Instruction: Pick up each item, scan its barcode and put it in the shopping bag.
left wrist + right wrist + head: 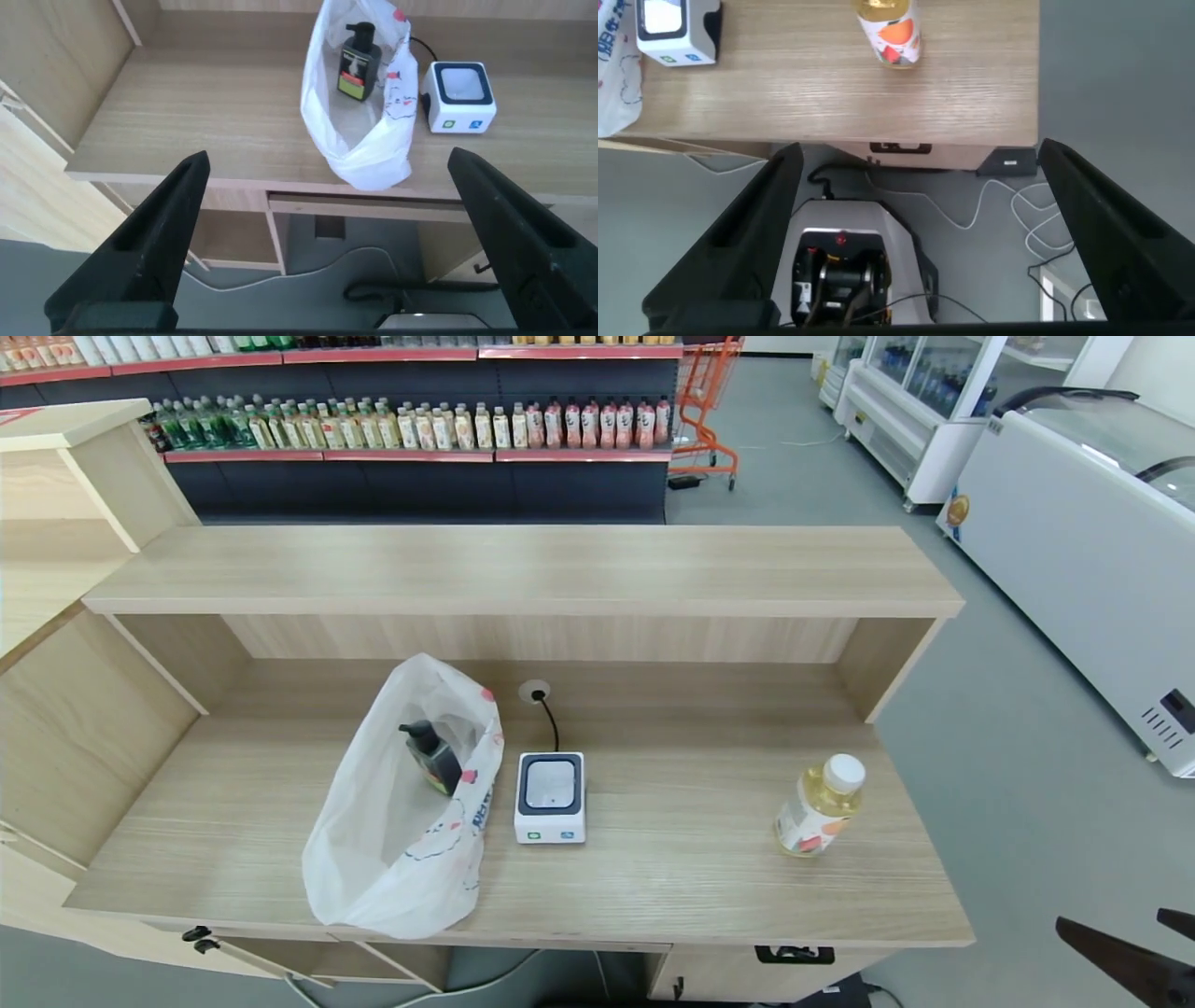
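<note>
One yellow drink bottle point(820, 807) stands upright, long axis vertical, on the right side of the table point(672, 868), ahead of the right claw point(920, 149), which hangs jaws apart off the near edge, so we judge it nearer than the left claw point(329, 159), likewise apart.

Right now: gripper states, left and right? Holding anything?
Left gripper: open, holding nothing.
Right gripper: open, holding nothing.

head: high, facing down at counter point(672, 877) | wrists: low, off its front, sharing scanner point(550, 797)
</note>
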